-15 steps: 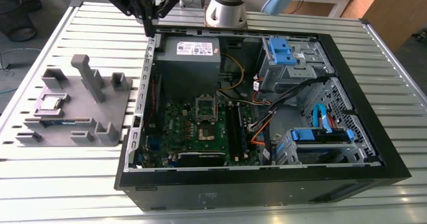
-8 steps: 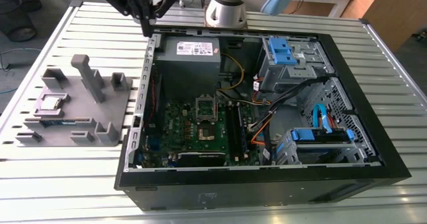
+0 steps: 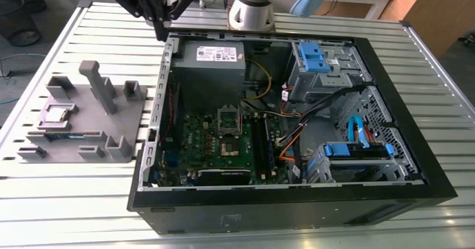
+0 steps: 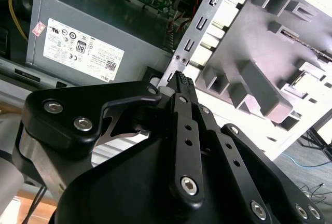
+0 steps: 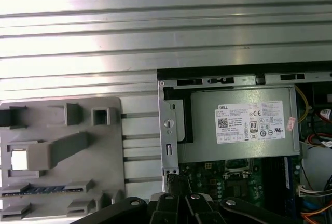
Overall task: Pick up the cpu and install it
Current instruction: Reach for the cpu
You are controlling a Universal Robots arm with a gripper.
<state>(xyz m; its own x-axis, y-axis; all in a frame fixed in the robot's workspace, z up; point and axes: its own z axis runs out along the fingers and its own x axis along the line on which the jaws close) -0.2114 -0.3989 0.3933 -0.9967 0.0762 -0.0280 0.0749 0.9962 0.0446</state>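
Open air above tray and socket; posts, a wall and cables crowd the sides.

The cpu lies in a pocket of the grey tray, free from above, with a tall post and lower blocks close by. The case wall stands upright between the tray and the motherboard socket. The gripper hangs over that wall's corner by the power supply. Cables and a drive cage crowd the exterior view's right.

Small, flat, square cpu with silvery top lies level in a grey holder's recess, beside the open computer case
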